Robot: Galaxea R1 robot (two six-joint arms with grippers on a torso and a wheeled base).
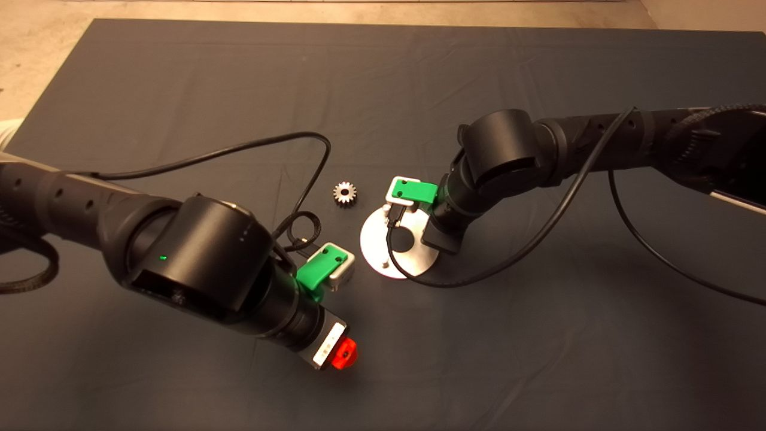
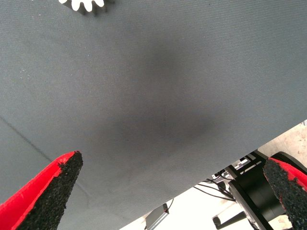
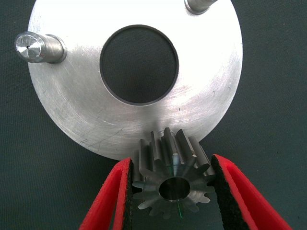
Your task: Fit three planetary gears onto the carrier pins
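My right gripper [image 3: 171, 162] is shut on a small silver planetary gear [image 3: 172, 184], holding it over the rim of the shiny round disc [image 3: 72, 110] with the large centre hole. Two carrier pins [image 3: 36, 47] [image 3: 199, 5] stand bare on the disc; the spot under the held gear is hidden. In the head view this gripper [image 1: 413, 197] hangs over the disc [image 1: 413, 254], which has two pins [image 1: 386, 262] showing. A second gear [image 1: 345, 194] lies flat on the mat left of the disc. My left gripper [image 1: 335, 350] hovers open over bare mat, its fingers [image 2: 48, 191] wide apart.
The dark mat [image 1: 538, 359] covers the table. Black cables loop from both wrists, one [image 1: 311, 173] passing near the loose gear and one [image 1: 479, 269] beside the disc. The edge of a gear [image 2: 86, 4] shows in the left wrist view.
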